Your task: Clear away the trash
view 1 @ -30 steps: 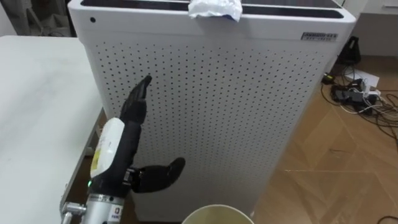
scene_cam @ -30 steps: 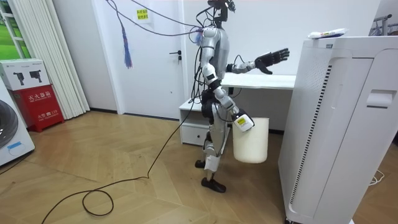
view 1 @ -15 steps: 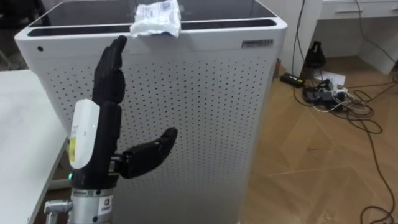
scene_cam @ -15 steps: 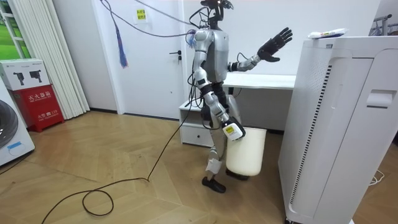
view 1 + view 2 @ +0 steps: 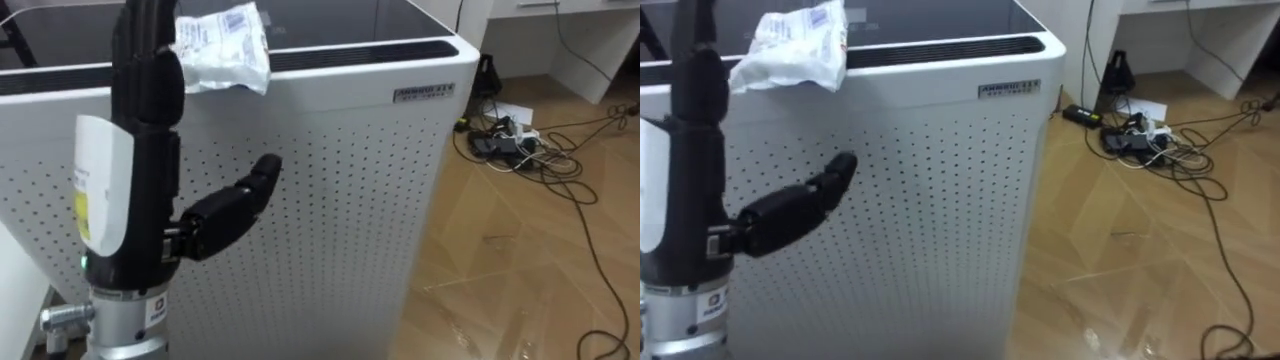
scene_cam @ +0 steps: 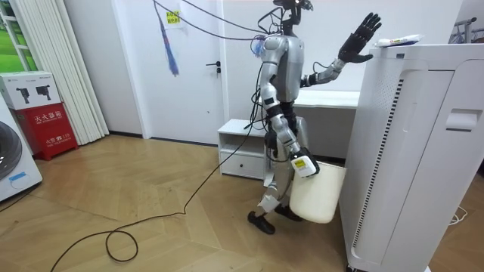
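Left hand (image 5: 150, 150) stands upright, fingers straight and thumb spread, grasping nothing; just to its right a crumpled white wrapper (image 5: 222, 50) lies on the near top edge of the tall perforated white unit (image 5: 350, 200); it looks light, soft, crinkly, probably slippery; a pinch across its bunched middle seems best.

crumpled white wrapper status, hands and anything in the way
Left hand open, upright beside crumpled white wrapper, not gripping. Wrapper on top edge of white perforated cabinet. Right hand low by tilted white bin. Nothing blocking.
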### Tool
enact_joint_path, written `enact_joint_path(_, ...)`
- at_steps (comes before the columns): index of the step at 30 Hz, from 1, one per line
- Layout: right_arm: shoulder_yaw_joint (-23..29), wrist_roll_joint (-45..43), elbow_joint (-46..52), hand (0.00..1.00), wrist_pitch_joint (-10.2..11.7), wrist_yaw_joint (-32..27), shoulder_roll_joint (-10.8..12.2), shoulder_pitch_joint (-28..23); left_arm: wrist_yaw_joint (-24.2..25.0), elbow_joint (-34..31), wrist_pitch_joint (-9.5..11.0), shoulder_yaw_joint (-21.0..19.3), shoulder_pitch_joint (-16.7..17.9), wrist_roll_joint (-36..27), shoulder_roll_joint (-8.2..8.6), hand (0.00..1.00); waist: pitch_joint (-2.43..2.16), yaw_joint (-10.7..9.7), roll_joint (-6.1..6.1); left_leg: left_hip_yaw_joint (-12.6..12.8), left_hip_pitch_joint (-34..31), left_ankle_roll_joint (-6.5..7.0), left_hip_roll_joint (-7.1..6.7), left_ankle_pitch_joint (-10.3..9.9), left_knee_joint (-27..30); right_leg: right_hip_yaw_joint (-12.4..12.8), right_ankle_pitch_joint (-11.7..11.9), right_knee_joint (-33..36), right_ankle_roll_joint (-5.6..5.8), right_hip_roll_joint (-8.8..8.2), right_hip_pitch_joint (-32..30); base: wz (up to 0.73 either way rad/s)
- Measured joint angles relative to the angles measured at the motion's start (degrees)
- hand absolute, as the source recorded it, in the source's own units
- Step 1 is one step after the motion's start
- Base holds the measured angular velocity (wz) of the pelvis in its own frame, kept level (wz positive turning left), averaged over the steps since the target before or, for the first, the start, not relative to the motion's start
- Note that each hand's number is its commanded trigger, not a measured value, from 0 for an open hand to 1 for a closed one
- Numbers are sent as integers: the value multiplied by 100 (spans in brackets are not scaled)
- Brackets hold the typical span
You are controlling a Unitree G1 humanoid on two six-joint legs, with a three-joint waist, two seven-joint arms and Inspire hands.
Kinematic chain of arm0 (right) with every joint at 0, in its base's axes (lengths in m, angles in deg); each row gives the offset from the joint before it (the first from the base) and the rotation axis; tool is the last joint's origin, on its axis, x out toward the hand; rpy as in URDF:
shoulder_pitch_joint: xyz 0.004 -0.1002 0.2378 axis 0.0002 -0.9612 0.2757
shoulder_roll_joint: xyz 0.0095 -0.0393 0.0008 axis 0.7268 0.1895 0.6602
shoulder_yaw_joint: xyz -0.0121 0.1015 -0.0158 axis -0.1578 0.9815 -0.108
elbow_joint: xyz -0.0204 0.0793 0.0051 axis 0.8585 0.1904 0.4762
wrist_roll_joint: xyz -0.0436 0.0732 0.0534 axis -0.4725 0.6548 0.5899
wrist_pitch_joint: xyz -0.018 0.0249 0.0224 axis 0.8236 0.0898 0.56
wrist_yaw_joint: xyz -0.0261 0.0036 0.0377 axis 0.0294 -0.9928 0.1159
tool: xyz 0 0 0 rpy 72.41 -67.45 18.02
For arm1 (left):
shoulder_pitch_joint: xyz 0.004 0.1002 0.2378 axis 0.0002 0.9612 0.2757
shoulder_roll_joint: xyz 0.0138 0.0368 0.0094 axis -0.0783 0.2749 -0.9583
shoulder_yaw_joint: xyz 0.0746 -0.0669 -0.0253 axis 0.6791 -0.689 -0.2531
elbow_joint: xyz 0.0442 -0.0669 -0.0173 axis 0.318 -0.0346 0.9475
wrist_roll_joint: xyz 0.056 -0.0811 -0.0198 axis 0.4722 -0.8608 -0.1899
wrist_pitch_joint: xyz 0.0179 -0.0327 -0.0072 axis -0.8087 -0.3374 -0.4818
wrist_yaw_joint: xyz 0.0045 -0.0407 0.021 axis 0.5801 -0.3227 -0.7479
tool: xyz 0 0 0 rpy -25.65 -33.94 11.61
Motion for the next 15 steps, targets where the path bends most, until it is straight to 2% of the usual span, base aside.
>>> enact_joint_path(1,-5,19,1,100,1,9,6,38,-47,0,54,-3,-90,37,1,0,-5,37,41,16,19,26,11,-55,55,-110,30,-11,54,-33,15,-18)
enact_joint_path(3,-20,10,-4,100,2,16,16,97,-82,0,44,-8,-184,100,-9,0,37,46,109,-58,68,44,47,-80,47,-237,77,76,243,-55,-45,-16)
enact_joint_path(4,-28,13,-6,100,6,21,21,121,-93,0,5,-6,-185,94,-5,0,49,66,156,-257,92,44,47,-82,7,-264,26,-105,330,-69,-164,-24)
enact_joint_path(5,-30,17,6,100,16,32,21,134,-137,-15,-5,-6,-185,77,-25,0,62,114,185,-379,96,36,46,-87,-18,-250,99,-526,307,-103,-365,-22)
enact_joint_path(6,-30,19,9,100,21,38,21,126,-153,-25,-5,-6,-185,72,-38,0,64,121,175,-376,105,20,36,-96,-18,-233,289,-782,314,-146,-444,0)
enact_joint_path(7,-28,-10,-6,100,21,39,16,72,-152,-42,-5,1,-134,86,-37,0,46,120,203,-410,183,5,33,-111,-69,-336,609,-833,275,-203,-466,5)
enact_joint_path(9,-37,-55,-67,100,21,55,13,100,-147,-135,-8,0,-111,109,-103,0,22,167,205,-414,289,-10,49,-114,-262,-392,640,-1032,242,-159,-343,1)
enact_joint_path(11,-36,-152,-78,100,19,72,8,124,-146,-177,-15,-18,-72,232,-225,0,16,181,206,-503,353,-22,57,-104,-386,-453,673,-1156,244,-84,-179,13)
enact_joint_path(13,-4,-265,-72,100,15,149,-2,127,-106,-351,-44,-17,-55,404,-286,0,-35,177,165,-537,362,-31,63,-99,-439,-503,691,-1257,238,-71,-138,14)
enact_joint_path(15,11,-321,-66,100,15,206,-5,129,-98,-496,-50,-23,-53,570,-353,0,-60,181,152,-578,401,-35,73,-96,-449,-537,721,-1394,241,-41,-49,9)
